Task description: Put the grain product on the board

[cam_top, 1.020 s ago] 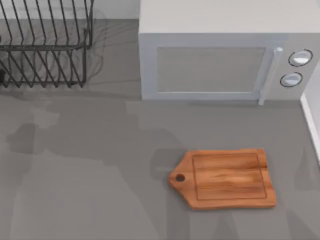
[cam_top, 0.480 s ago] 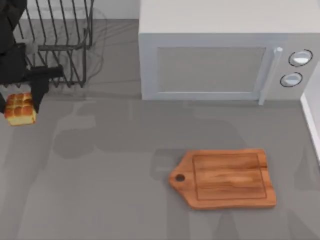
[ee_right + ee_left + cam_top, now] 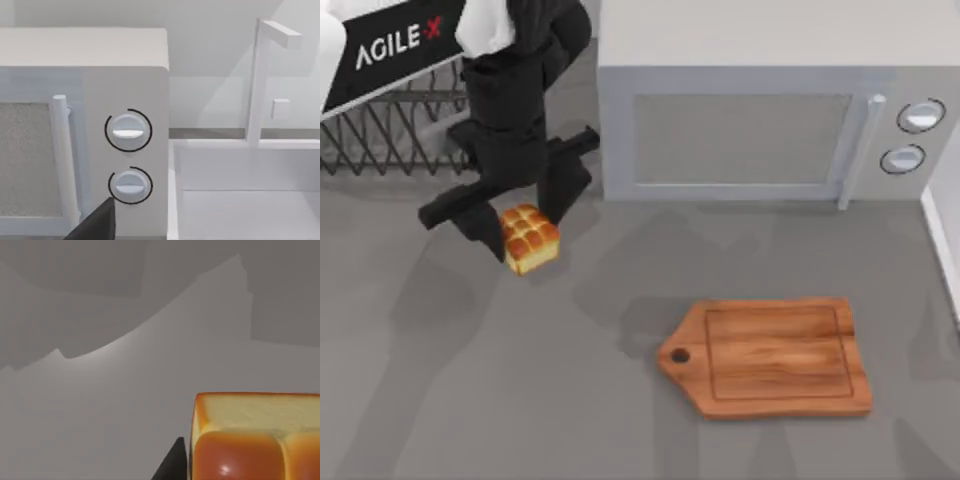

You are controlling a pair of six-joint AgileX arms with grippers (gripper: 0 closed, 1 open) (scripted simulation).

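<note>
The grain product (image 3: 528,238), a small golden-brown block of glazed rolls, hangs above the grey table left of centre, in front of the microwave's left corner. My left gripper (image 3: 525,225) is shut on it, with black fingers (image 3: 560,195) on either side. The left wrist view shows the grain product (image 3: 255,440) close up, with a dark fingertip (image 3: 172,465) beside it. The board (image 3: 775,355), orange-brown wood with a holed handle pointing left, lies flat at the lower right, well apart from the bread. A dark part of my right gripper (image 3: 95,225) faces the microwave's knobs.
A white microwave (image 3: 750,120) stands at the back, with its door handle and two knobs (image 3: 920,115) on the right. A black wire dish rack (image 3: 410,130) sits at the back left, partly under my left arm. A white raised rim (image 3: 945,240) borders the right edge.
My left arm came in from the table's left edge and carried the grain product rightward, from beside the rack to in front of the microwave's left corner. The board has not moved.
</note>
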